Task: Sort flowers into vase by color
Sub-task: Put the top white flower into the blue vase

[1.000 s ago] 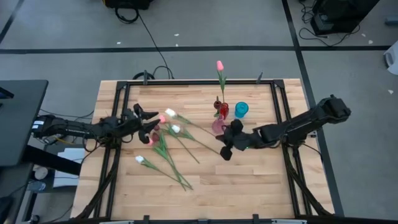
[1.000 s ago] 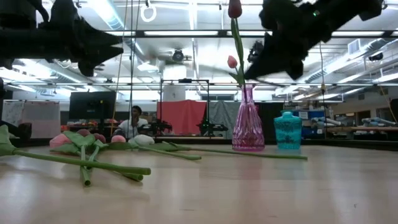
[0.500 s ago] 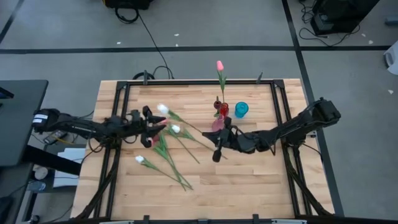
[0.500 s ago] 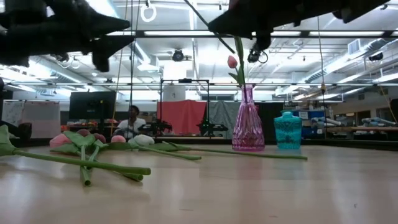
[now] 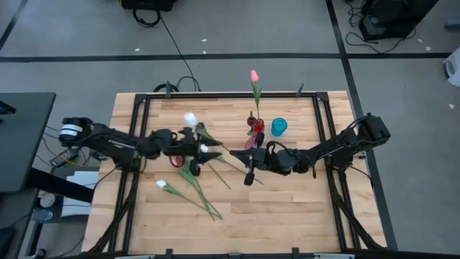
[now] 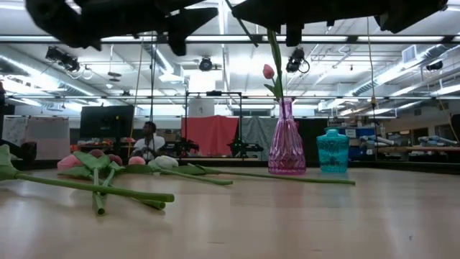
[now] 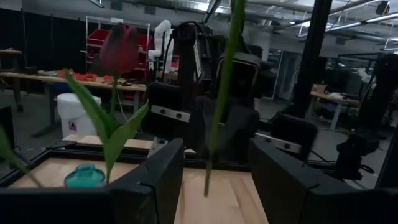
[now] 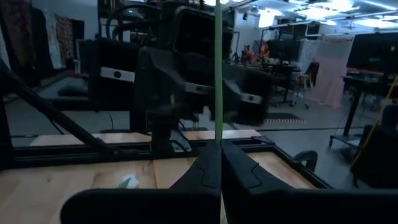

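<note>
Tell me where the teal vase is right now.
In the high view the teal vase stands upright on the far half of the table, right of centre, just right of the pink glass vase and beyond the right gripper.

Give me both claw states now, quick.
Left claw: open, a flower stem between its fingers.
Right claw: shut on a flower stem.

no legible text or labels

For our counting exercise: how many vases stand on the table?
2: a tall pink vase holding flowers, and a shorter teal vase beside it. Another may be hidden.
</note>
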